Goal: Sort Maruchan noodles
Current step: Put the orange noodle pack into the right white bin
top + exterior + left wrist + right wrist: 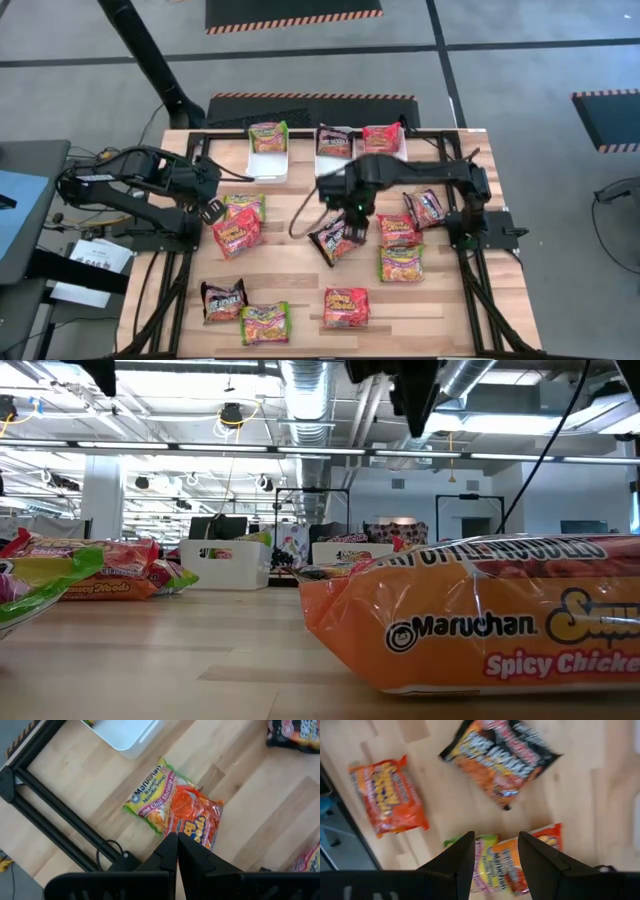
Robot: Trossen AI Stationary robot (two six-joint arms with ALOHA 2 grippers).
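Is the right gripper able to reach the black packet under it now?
Probably yes. The right gripper is open above the black packet, and nothing covers it. The left gripper is shut, far away.

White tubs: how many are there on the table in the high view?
3, in a row at the far side: left tub holds a green-edged packet, middle tub a black packet, right tub a red packet.

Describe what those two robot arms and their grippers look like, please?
Both arms are dark, almost black, built of jointed segments with black cables trailing beside them. The left gripper ends in two slim, dark, wedge-shaped fingers; the right gripper has the same matte black pair. A small green light glows on the right arm.
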